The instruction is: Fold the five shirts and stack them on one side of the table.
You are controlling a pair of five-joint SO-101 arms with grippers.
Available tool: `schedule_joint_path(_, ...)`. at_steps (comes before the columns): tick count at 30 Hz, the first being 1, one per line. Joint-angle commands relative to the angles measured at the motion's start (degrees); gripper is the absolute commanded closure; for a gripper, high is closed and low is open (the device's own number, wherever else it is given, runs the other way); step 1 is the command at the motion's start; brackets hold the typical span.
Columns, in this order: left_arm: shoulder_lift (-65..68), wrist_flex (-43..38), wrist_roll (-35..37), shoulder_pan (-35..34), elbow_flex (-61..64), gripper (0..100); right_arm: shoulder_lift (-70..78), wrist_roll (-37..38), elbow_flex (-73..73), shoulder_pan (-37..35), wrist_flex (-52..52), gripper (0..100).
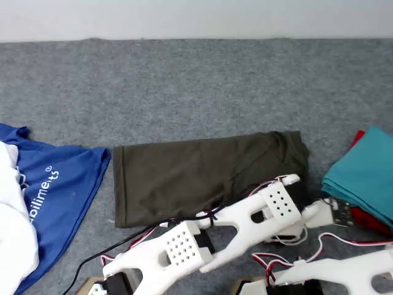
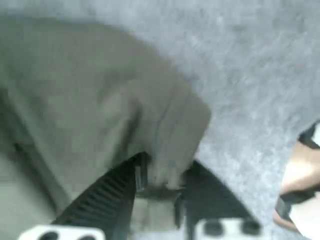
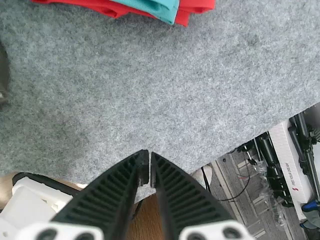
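With the left pincer [image 2: 166, 176] pinching the edge of the dark green shirt [image 1: 184, 175] in the middle of the bench [image 1: 184, 80], and the right pincer [image 3: 150, 165] pressed together, empty, near the teal-and-red stack [image 1: 362, 178], lift low, carry the edge straight across and lay it flush.

Lab: felt-covered table [image 1: 184, 80], equipment box [image 3: 290, 167]

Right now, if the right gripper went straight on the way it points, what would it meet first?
Probably the bare grey mat; the right gripper is shut, and the folded teal shirt lies beyond.
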Motion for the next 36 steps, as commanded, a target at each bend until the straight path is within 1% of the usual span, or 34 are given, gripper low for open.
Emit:
schedule_joint_path(1, -0.9, 1.7, 0.7, -0.1, -5.8, 98, -1.3, -0.3, -0.3, 0.3, -0.1, 98.9)
schedule_joint_path(10, -9.6, 1.7, 0.5, -3.3, -6.4, 98, -1.3, -0.3, -0.3, 0.2, -0.1, 98.9)
schedule_joint_path(13, -9.4, 1.3, 0.4, -5.7, -6.6, 98, -1.3, -0.3, -0.3, 0.2, -0.1, 98.9)
schedule_joint_path(18, -8.6, 1.2, -2.8, -10.5, -6.6, 98, -1.3, -0.3, -0.3, 0.2, -0.1, 98.9)
schedule_joint_path(23, -8.6, -1.5, -3.1, -14.7, -6.6, 98, -1.3, -0.3, -0.3, 0.2, -0.1, 98.9)
schedule_joint_path(30, -8.5, -5.3, -3.1, -16.9, -6.3, 98, -1.3, -0.3, -0.3, 0.2, -0.1, 98.9)
schedule_joint_path(32, -8.4, -5.8, -3.0, -17.1, -6.2, 95, -1.3, -0.3, -0.3, 0.2, -0.1, 98.9)
schedule_joint_path(36, -5.8, -6.4, -2.9, -18.5, -6.6, 85, -1.3, -0.2, -0.3, 0.2, -0.1, 98.9)
